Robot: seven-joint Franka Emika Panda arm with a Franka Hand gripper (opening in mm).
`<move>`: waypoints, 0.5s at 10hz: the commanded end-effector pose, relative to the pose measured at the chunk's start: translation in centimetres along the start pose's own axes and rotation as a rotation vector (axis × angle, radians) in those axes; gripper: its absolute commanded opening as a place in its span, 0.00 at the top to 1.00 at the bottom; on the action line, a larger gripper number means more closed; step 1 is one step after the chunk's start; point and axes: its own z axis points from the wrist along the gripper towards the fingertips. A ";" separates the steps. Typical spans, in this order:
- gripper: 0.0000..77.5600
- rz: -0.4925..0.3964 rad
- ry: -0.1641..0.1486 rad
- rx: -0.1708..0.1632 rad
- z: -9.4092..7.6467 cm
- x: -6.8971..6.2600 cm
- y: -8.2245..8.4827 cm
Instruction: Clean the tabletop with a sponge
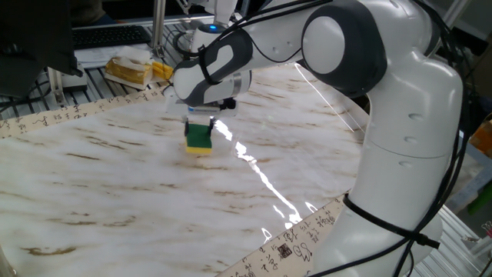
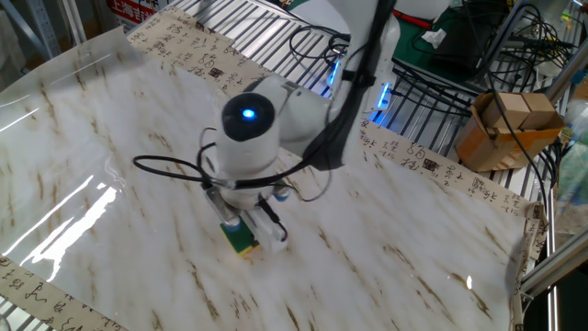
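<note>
While the gripper [image 1: 199, 123] clamps the sponge [image 1: 198, 138], it hangs straight below.
Sponge presses the tabletop [image 1: 115, 185], mid-surface.

A: Sponge [image 1: 198, 137] colours?
B: Dark green top, yellow base.
A: Tabletop [image 1: 115, 185]?
B: Glossy white marble print, brown streaks, beige border with black characters.
A: Arm [image 1: 400, 115]?
B: White shell, grey joints, blue light on the wrist. Bench [image 2: 266, 28] grey, I think.
</note>
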 end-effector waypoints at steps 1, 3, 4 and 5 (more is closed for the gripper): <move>0.99 -0.032 0.001 0.000 0.2 -1.1 -1.2; 0.99 -0.042 0.002 0.001 0.2 -1.2 -1.4; 0.99 -0.065 0.001 -0.002 0.3 -1.5 -1.8; 0.99 -0.067 0.001 -0.002 0.3 -1.6 -1.9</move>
